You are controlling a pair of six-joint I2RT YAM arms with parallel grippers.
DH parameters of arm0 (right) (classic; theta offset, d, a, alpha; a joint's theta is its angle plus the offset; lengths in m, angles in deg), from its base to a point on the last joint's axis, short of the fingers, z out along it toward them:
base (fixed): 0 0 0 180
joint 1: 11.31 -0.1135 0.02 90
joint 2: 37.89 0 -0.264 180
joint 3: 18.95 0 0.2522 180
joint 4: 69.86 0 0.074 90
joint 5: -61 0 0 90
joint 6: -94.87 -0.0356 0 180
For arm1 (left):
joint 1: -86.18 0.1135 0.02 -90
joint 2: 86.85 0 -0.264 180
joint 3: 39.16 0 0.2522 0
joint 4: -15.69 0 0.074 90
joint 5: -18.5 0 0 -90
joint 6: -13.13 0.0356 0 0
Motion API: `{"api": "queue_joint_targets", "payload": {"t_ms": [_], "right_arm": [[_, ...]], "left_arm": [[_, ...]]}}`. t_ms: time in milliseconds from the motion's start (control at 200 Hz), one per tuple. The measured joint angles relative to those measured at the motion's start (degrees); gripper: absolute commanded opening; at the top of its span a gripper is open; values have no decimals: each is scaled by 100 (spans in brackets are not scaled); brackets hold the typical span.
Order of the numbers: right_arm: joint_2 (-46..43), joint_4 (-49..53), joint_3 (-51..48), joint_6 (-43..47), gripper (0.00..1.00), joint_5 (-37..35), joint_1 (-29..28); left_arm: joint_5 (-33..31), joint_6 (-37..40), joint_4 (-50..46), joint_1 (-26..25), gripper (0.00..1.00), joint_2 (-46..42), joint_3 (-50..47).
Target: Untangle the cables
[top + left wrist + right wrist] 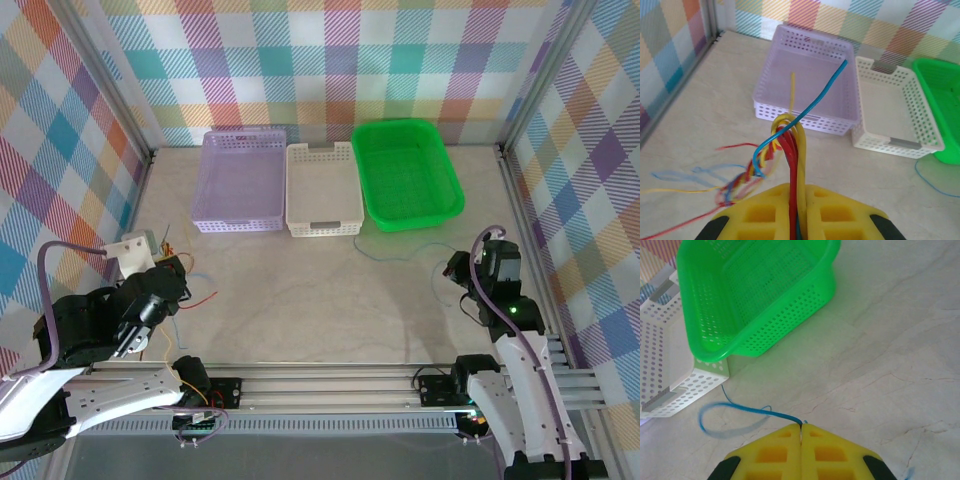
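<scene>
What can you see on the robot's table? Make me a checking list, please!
Surface: pale marbled table, loose strands near the left arm.
Job's things: bundle of red, yellow and blue cables, twisted together; one blue cable lying apart.
Clutter: purple basket, white basket, green basket in a far row.
End effectors: left end effector shut on the bundle; right end effector shut on the blue cable.
Cables: thick arm cable arching over the left arm.
Surroundings: plaid walls.

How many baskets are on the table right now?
3, in a row along the far edge: the purple basket on the left, the white basket in the middle, the green basket on the right. None looks hidden.
</scene>
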Motion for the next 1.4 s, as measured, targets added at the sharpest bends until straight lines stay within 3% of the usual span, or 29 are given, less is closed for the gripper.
{"api": "queue_joint_targets", "payload": {"t_ms": [275,710,1400], "right_arm": [[-96,-17,33,-46,0,608,31],[-155,33,1272,-173,0,942,31],[1803,-44,3786,-247,0,699,31]], "left_arm": [[81,142,227,0,0,-15,-380],[1088,949,1727,0,0,374,-970],[2833,1338,3539,0,0,804,-1294]]}}
